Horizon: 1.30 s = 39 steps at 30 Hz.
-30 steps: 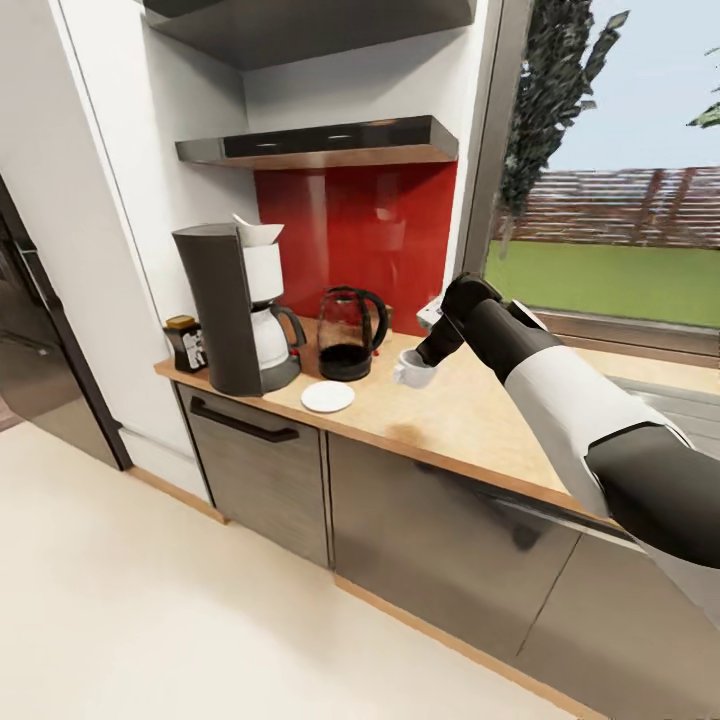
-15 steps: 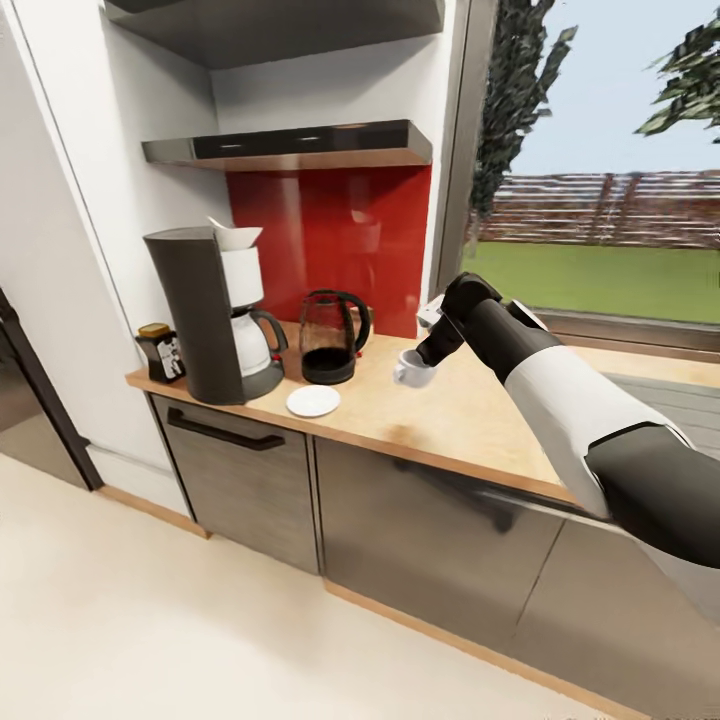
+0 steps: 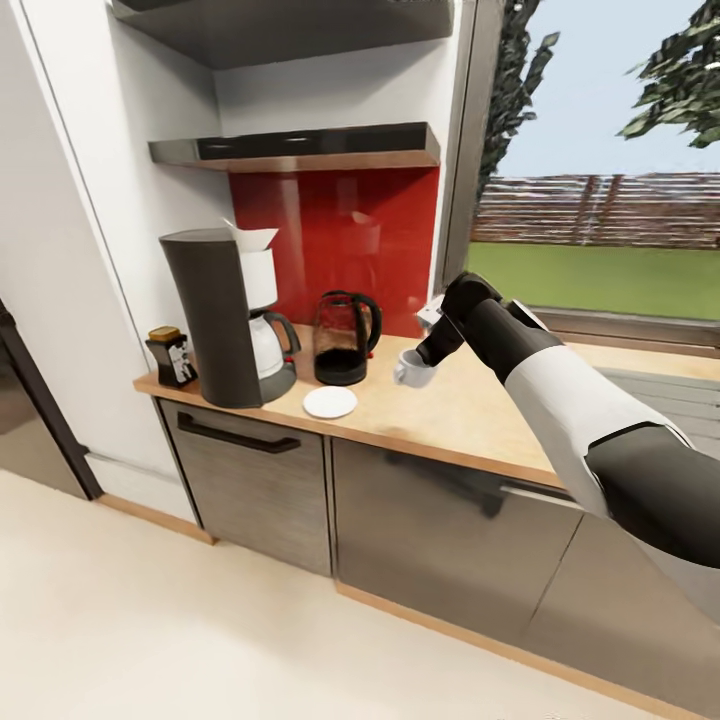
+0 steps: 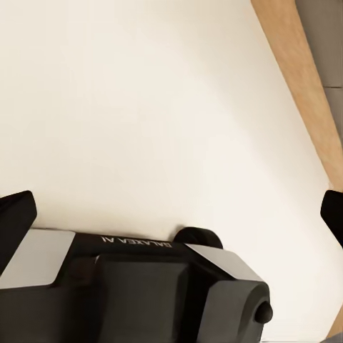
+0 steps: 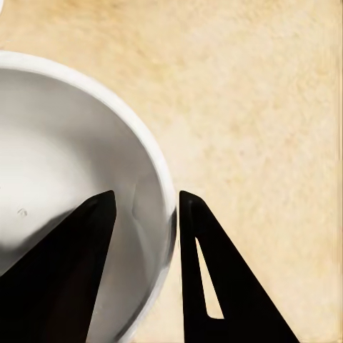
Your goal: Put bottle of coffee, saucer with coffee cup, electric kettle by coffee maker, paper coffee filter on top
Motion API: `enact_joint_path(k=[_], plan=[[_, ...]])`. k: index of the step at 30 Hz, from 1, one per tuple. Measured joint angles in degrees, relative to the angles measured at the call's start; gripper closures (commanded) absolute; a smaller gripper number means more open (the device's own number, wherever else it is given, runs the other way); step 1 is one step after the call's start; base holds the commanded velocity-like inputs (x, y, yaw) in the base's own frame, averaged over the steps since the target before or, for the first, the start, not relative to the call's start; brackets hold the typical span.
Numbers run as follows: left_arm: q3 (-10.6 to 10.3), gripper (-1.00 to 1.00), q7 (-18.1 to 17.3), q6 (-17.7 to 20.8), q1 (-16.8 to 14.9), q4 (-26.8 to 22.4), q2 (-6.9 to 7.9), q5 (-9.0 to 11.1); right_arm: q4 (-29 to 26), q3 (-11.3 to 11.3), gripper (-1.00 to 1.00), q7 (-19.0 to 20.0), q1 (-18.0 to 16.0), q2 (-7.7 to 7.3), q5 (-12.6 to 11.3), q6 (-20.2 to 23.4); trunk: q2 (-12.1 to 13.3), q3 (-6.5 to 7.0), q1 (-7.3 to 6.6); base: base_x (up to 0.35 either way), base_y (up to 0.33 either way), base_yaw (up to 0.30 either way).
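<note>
**Cup held above the surface, saucer waiting beside the coffee maker**

The right gripper (image 3: 418, 362) is clamped on the rim of the coffee cup (image 3: 411, 368), holding it in the air over the countertop (image 3: 470, 415). In the right wrist view the two black fingers (image 5: 71, 264) pinch the white wall of the coffee cup (image 5: 64, 143), one inside the bowl and one outside, with the wood-grain surface (image 5: 257, 107) below. The cup appears empty.

On the surface, the coffee maker (image 3: 225, 315) stands upright near the left end, dark grey with its white carafe in place. The paper coffee filter (image 3: 252, 237) sits on top of it, its white edge sticking up above the basket. The bottle of coffee (image 3: 170, 356) stands on the surface just to the left of the machine, close to the white wall. The electric kettle (image 3: 344, 338) stands upright just to the right of the machine, against the red backsplash (image 3: 340, 235). The saucer (image 3: 330, 402) lies flat in front of the kettle and beside the coffee maker's base, near the front edge; nothing rests on it. The held cup is to the right of the saucer and the kettle, apart from both.

The kitchen shelf (image 3: 300, 147) runs above the backsplash.

The left gripper (image 4: 175, 214) hangs over the pale floor (image 4: 143, 107) with its fingertips (image 4: 14, 221) spread wide, grasping nothing; part of the robot's base (image 4: 143, 293) lies beneath it.
</note>
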Motion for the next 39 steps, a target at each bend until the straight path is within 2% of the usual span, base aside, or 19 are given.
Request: enact_joint_path(k=[9, 25, 39], plan=[[0.0, -1.00, 0.0, 0.0, 0.0, 0.0, 0.04, 0.0, 0.0, -0.1, 1.00, 0.0, 0.0, -0.01, 0.0, 0.0, 0.0, 0.34, 0.00, 0.000, 0.084, -0.248], [0.0, -1.00, 0.0, 0.0, 0.0, 0.0, 0.08, 0.0, 0.0, -0.1, 1.00, 0.0, 0.0, -0.01, 0.0, 0.0, 0.0, 0.47, 0.00, 0.004, 0.293, -0.043], [0.0, -1.00, 0.0, 0.0, 0.0, 0.0, 0.08, 0.0, 0.1, -0.1, 1.00, 0.0, 0.0, -0.01, 0.0, 0.0, 0.0, 1.08, -0.01, 0.027, 0.119, -0.185]])
